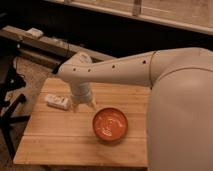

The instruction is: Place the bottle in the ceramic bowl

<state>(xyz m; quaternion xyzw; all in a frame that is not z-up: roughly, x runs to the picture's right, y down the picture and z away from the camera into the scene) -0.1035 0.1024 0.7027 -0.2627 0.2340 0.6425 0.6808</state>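
The small white bottle (58,102) lies on its side on the left part of the wooden table (65,142). The orange-red ceramic bowl (110,124) sits near the table's middle, empty. My gripper (83,106) hangs from the white arm just right of the bottle and left of the bowl, its tips well above the table top. It holds nothing that I can see.
The big white arm (150,70) crosses the view from the right and hides the table's right side. A dark stand (12,107) stands off the table's left edge. A shelf (35,42) with small items runs behind.
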